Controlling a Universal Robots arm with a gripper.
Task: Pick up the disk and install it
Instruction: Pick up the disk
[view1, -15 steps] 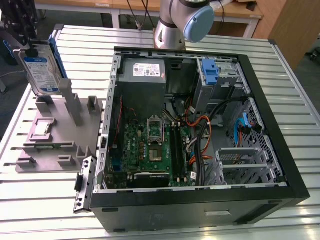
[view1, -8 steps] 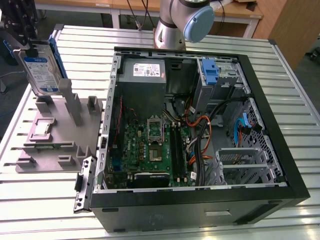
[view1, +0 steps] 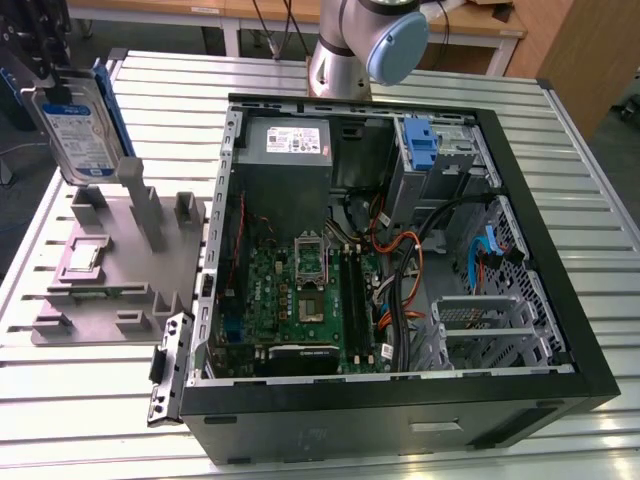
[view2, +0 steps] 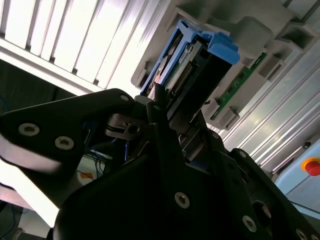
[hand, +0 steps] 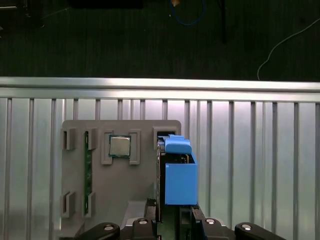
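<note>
The gripper (view1: 52, 88) was in the upper left of the exterior view, and its fingers (view2: 161, 120) were clamped tight on the disk (view1: 82, 135). The disk stood upright. The fingers held its top end, one on each flat side. A blue rail (view1: 116, 100) ran down the edge of the disk that faced the case (view1: 400, 410). The disk hung over the far end of the grey holder (view1: 120, 270), which lay on the table (view1: 100, 400) at the left of the frame. The low end of the disk was right by the holder's posts, and I could not tell if it touched them. In the first wrist view the blue rail was over one slot of the holder, and a small chip (hand: 120, 146) sat in a slot near it. The open case sat in the middle and right of the exterior view, well apart from the disk. The arm's base (view1: 370, 40) stood at the top middle.
</note>
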